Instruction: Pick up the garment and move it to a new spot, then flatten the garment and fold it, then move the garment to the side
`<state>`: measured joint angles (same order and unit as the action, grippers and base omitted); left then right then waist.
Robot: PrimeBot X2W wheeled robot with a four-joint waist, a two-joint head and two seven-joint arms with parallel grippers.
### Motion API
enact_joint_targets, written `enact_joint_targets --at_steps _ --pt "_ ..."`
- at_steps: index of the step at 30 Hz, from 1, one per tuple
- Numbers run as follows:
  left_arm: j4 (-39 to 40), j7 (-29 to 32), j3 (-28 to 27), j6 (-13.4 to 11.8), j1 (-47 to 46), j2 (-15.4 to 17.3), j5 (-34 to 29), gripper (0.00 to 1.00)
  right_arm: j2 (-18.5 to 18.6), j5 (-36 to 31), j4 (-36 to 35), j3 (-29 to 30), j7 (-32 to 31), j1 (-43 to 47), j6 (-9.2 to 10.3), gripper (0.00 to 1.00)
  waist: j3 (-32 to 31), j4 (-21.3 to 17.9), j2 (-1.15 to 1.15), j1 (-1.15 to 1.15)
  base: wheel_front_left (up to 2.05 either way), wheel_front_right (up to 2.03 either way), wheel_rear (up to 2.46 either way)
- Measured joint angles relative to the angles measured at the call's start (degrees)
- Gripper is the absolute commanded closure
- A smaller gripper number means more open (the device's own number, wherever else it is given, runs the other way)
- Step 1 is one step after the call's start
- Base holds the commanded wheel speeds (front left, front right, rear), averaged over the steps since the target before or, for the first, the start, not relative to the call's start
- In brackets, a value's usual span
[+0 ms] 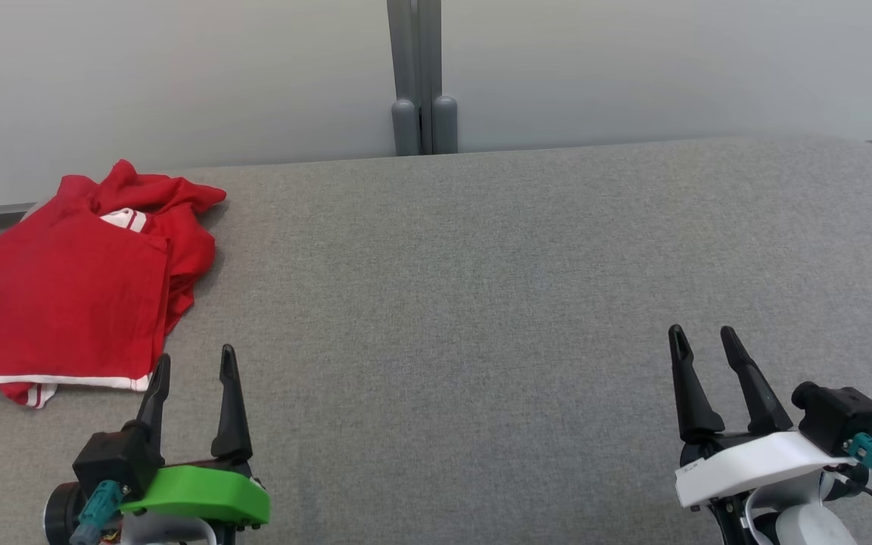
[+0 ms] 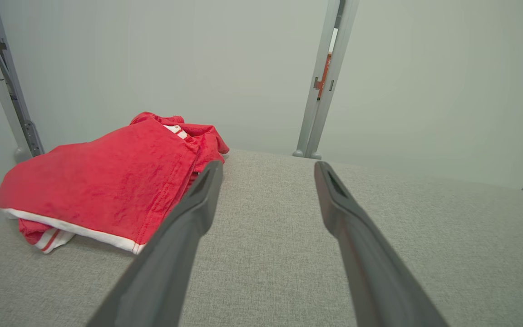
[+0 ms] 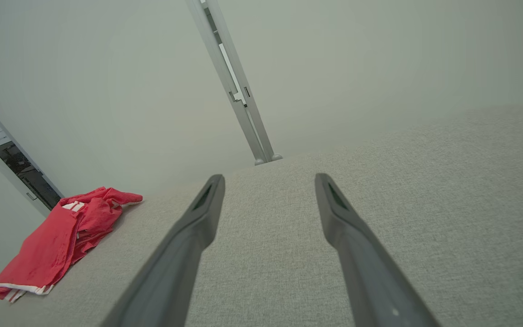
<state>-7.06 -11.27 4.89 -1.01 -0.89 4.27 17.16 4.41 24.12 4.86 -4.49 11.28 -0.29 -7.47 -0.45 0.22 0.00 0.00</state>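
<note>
Red garment (image 1: 57, 295): one (folded?) | two spread: left end effector (image 1: 194, 353), right end effector (image 1: 702, 330)

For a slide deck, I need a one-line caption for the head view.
Red garment lies bunched at the left of the grey table; left gripper and right gripper stand open and empty.

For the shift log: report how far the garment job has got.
Done: hard to say. The red garment lies roughly folded at the far left of the grey fabric surface, which could be the start or the finish. In hand: nothing; the left gripper and right gripper stand open and empty. Left: if unstarted, every step.
</note>
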Motion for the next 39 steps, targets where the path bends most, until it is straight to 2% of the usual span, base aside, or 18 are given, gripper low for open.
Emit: enact_joint_targets --at_steps 14,24,33,39 --pt "-0.9 -1.7 0.6 0.5 0.5 0.2 -5.0 0.0 0.6 -5.7 0.0 -0.9 1.7 0.3 -0.01 0.0 -0.3 0.3 0.0 0.0 0.0 0.0 0.0" --pt "-3.8 -2.6 0.3 1.8 0.9 0.0 -4.8 0.0 0.7 -8.7 0.5 -1.5 2.8 0.8 -0.01 0.0 -0.7 0.6 0.0 0.0 0.0 0.0 0.0" --pt "-2.2 -1.9 0.5 0.9 0.9 0.5 -7.7 0.0 1.1 -10.5 1.1 -1.9 3.4 0.8 -0.01 0.0 -1.1 0.8 0.0 0.0 0.0 0.0 0.0" --pt "-0.7 -0.4 0.1 0.1 1.3 0.7 -7.3 0.0 1.1 -10.4 0.6 -1.4 2.0 0.8 -0.01 0.0 -1.3 0.8 0.0 0.0 0.0 0.0 0.0"
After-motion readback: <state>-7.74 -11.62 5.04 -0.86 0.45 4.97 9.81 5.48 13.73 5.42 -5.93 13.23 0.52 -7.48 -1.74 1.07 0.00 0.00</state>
